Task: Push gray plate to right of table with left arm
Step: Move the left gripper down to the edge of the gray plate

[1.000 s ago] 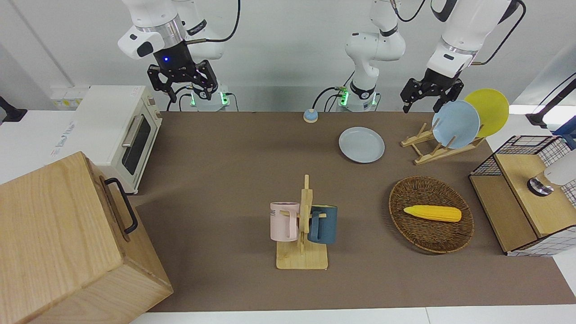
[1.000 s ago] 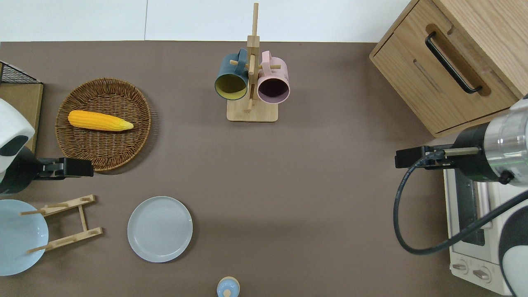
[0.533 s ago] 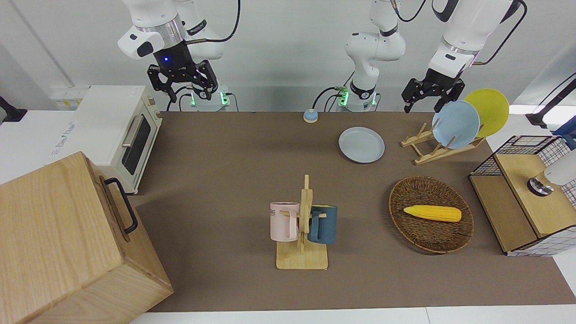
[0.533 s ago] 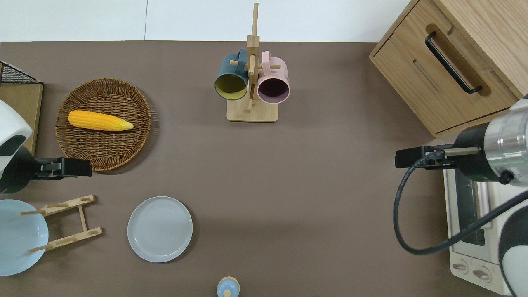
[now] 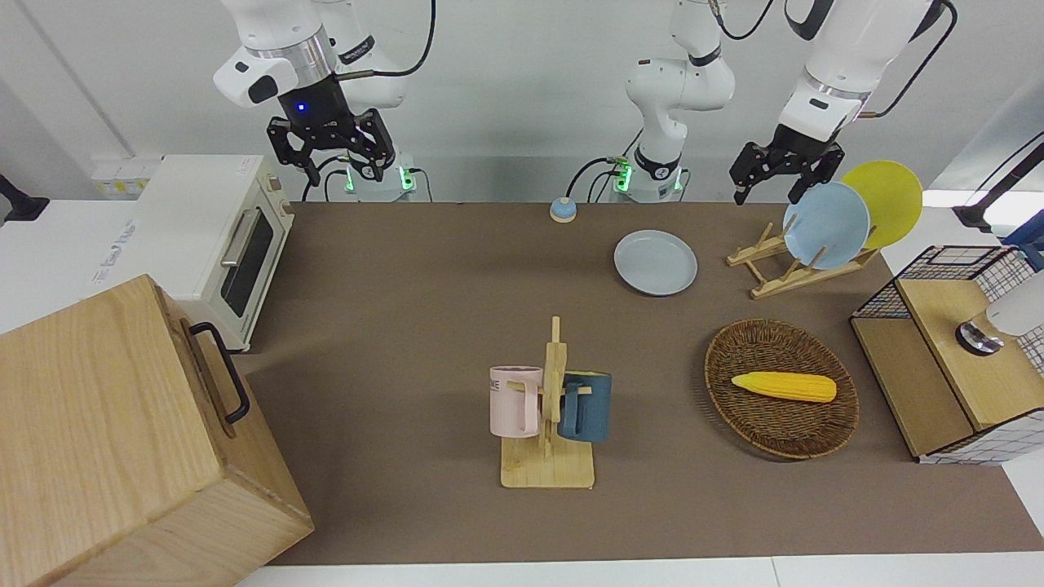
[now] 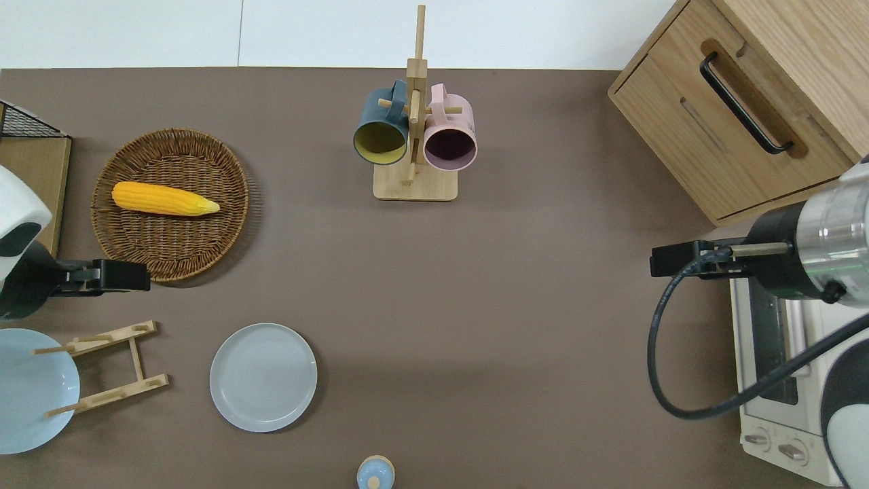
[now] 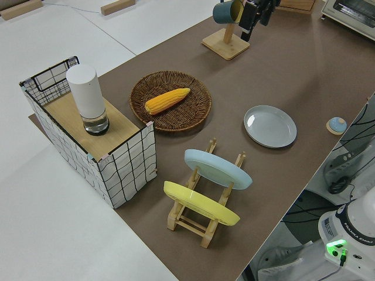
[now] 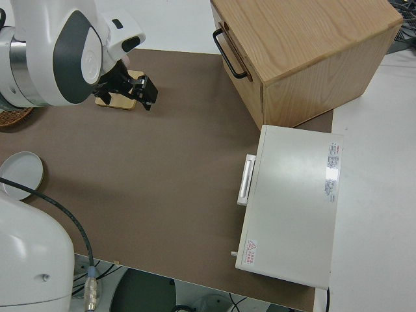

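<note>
Gray plate (image 6: 263, 377) sits flat on the table (image 6: 529, 326), lower left of the overhead frame, beside the plate rack (image 6: 102, 367) and nearer the robots than the basket (image 6: 170, 204) with the corn (image 6: 165, 198). Nothing touches it.

Left gripper (image 5: 769, 194) is up in the air at the upper right of the front frame; overhead puts it at the left edge (image 6: 112, 275), between basket and rack, well apart from the plate. Jaws look spread open, holding nothing. Right arm parked, right gripper (image 5: 333, 169) jaws also open.

Step in hand, as I read it: approach, no push yet.

My take on doing it well:
- come down at the plate's rim on the rack side
- keep clear of the rack and the blue plate (image 5: 825, 224) leaning in it
- contact low on the rim so it slides, not tips
- push straight toward the right arm's end; that lane is free until the oven (image 6: 781, 380)
- watch the small blue knob (image 6: 375, 473) near the lower edge
</note>
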You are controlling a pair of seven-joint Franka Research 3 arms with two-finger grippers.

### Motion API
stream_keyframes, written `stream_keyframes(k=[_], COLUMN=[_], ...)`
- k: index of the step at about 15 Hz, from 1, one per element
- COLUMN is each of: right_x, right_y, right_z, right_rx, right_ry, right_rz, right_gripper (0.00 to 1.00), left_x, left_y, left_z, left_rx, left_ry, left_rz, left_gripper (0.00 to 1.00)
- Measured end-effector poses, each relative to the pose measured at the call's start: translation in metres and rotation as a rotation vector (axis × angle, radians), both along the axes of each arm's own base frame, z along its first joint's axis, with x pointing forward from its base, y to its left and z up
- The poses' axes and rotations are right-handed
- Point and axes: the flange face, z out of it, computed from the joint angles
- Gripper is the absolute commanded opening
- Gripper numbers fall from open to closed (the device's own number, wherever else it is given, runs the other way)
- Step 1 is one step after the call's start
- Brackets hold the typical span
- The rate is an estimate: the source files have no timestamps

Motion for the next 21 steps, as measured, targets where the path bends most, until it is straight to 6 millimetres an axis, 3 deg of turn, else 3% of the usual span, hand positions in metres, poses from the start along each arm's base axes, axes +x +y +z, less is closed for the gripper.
stream_keyframes(k=[5,8,13,21], right_x=[0.000,0.000,0.000,0.000], right_y=[0.000,0.000,0.000,0.000], right_z=[0.000,0.000,0.000,0.000], right_rx=[0.000,0.000,0.000,0.000], right_ry=[0.000,0.000,0.000,0.000], right_rz=[0.000,0.000,0.000,0.000], right_gripper=[0.996,0.996,0.996,0.996], left_x=[-0.001,-0.002,-0.015,-0.054], left_y=[0.001,0.002,0.009,0.019], left_z=[-0.020,-0.045,-0.110,-0.170], left_rx=[0.004,0.008,0.016,0.002], left_ry=[0.053,0.107,0.241,0.260], left_rz=[0.003,0.026,0.058,0.079], left_gripper=[0.99,0.99,0.99,0.98])
